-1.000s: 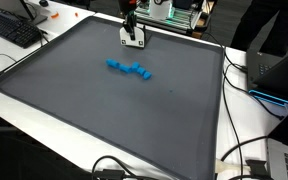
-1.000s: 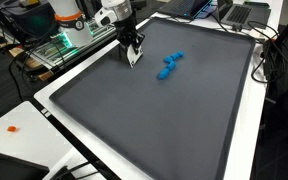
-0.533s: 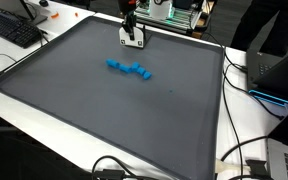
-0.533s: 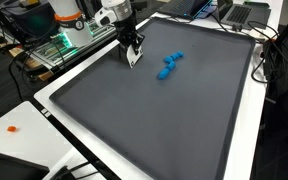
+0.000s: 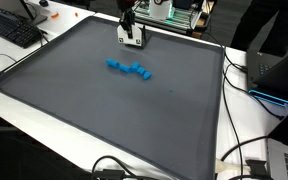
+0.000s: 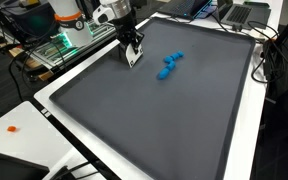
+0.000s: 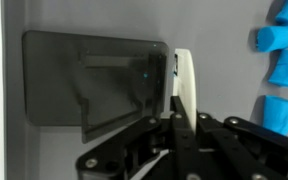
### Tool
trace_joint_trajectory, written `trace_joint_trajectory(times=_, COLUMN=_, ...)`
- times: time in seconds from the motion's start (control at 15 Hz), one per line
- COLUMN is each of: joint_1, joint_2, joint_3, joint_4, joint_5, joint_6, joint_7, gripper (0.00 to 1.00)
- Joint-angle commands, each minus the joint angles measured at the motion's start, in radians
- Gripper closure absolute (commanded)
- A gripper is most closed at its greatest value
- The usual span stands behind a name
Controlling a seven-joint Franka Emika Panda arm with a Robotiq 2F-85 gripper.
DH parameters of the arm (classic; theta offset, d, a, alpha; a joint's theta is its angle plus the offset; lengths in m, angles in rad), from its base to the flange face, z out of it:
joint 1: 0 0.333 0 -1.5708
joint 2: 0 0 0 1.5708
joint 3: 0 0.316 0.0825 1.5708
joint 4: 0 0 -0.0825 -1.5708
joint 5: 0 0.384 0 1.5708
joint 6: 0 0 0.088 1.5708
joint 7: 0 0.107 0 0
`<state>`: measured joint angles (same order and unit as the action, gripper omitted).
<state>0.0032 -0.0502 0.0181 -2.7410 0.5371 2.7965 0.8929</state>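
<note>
**Claw.** The black Robotiq gripper holding a wide flat white plate hangs over the far part of the dark grey rubber mat (image 5: 84, 115) (image 6: 154, 125). In the wrist view the gripper (image 7: 178, 82) has its fingers drawn together, with the white plate (image 7: 185, 85) showing edge-on and no gap beside it. The plate is held between the fingers. They touch no other object, and whether the tips meet the mat (image 7: 84, 20) cannot be told. A dark, flat, round-cornered object lies to the gripper's left on the mat.

**Scene, left to right (exterior view).**
1. Black computer keyboard (image 5: 12, 30): one, at the far left, off the mat.
2. Mat: one, covering most of the white table top (image 6: 24, 115).
3. Gripper: one, at the far edge, left of centre.
4. Small bright blue blocks (image 5: 130, 69) (image 6: 169, 66): one short row, lying on the mat nearer than the gripper, close to it but apart from it.

**Count.** Four of the blue blocks (image 7: 281, 70) show along the right edge of the wrist view, the upper three close together and the lowest set apart. The exterior views are too small to give the full number.

**Markings.** Any writing is too small to read.
</note>
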Motion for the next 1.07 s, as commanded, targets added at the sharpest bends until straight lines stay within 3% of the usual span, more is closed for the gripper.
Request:
trace_joint_trajectory(times=0.0, joint_1=-0.003, joint_2=-0.02, joint_3=-0.004, joint_4=-0.014, joint_5=-0.024, joint_6=-0.037, joint_7=0.026, gripper=0.99)
trace_joint_trajectory(times=1.0, joint_1=-0.003, joint_2=0.018, joint_3=-0.005, joint_4=-0.008, joint_5=-0.041, joint_6=-0.043, joint_7=0.041, gripper=0.99)
